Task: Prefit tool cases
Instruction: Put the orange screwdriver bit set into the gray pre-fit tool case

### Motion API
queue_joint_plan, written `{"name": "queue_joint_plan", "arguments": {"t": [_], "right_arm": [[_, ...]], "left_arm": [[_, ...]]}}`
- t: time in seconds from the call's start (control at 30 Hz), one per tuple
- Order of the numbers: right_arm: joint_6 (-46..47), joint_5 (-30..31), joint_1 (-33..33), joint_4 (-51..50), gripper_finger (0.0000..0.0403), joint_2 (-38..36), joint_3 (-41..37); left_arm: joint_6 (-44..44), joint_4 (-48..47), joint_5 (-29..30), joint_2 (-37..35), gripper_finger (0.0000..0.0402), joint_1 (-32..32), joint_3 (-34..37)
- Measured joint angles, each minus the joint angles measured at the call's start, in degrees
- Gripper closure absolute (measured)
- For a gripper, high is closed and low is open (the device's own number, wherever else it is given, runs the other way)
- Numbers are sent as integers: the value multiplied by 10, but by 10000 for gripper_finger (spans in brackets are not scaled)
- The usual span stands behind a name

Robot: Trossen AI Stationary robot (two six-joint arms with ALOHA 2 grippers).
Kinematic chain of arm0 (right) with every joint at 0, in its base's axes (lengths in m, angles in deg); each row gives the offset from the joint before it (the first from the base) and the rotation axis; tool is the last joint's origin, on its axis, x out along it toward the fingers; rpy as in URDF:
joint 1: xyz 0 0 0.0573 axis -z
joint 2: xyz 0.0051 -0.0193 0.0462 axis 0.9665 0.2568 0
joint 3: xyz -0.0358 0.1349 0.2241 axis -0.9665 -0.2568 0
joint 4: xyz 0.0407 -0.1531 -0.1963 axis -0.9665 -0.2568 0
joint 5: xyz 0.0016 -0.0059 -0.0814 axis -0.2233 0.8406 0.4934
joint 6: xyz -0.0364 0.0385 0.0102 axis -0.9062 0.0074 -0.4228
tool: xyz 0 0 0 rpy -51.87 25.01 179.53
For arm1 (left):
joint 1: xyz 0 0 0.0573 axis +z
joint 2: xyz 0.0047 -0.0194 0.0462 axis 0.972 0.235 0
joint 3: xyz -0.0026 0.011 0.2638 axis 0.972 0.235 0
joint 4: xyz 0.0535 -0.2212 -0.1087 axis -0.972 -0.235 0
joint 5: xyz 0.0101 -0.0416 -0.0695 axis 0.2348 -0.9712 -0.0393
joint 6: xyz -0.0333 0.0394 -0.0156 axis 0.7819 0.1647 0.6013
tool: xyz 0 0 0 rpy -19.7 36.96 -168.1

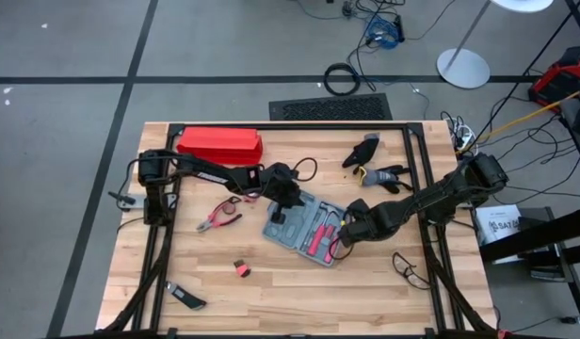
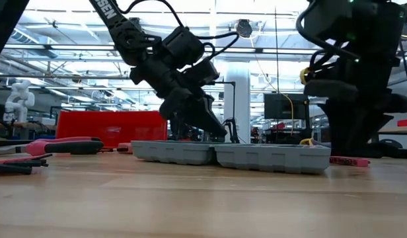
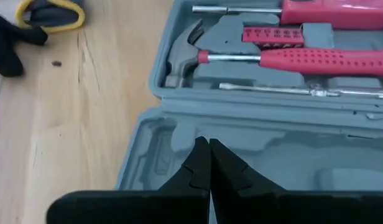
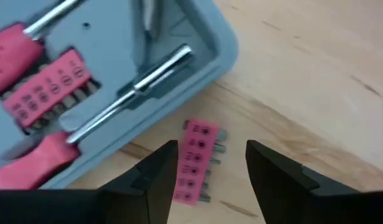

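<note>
The blue-grey tool case [image 1: 304, 229] lies open and flat on the wooden table. One half holds a pink-handled hammer [image 3: 291, 59], a screwdriver and a pink bit strip [image 3: 272, 35]. The other half [image 3: 291, 162] is empty. My left gripper [image 3: 208, 146] is shut, its tips slanting down into the empty half [image 2: 213, 134]. My right gripper [image 4: 210, 168] stands open, pointing down, just off the case's right edge [image 1: 349, 226]. A loose pink bit holder [image 4: 194, 162] lies flat on the table below it, between its fingers and nearer to one. My left gripper's shut fingertips [image 3: 201, 155] come slanting down from the table's left onto the empty half's moulded inner face [image 3: 179, 134], near the hinge. Whether they touch it, I cannot tell.
A long red box [image 1: 219, 144] stands at the far left, and black gloves [image 1: 370, 160] lie at the far right. Red-handled pliers [image 1: 217, 217] lie left of the case. A small red piece [image 1: 241, 269] and a dark tool [image 1: 185, 297] lie nearer the front edge.
</note>
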Motion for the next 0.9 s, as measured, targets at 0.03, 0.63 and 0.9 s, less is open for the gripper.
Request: {"name": "queue_joint_plan", "arguments": {"t": [0.03, 0.63, 0.9], "right_arm": [[-3, 0, 0, 6, 219, 0, 0], [-1, -51, 6, 26, 254, 86, 8], [-8, -51, 7, 34, 322, 77, 5]], "left_arm": [[0, -4, 0, 0, 402, 0, 0], [16, -12, 0, 0, 402, 0, 0], [16, -12, 0, 0, 402, -3, 0]]}}
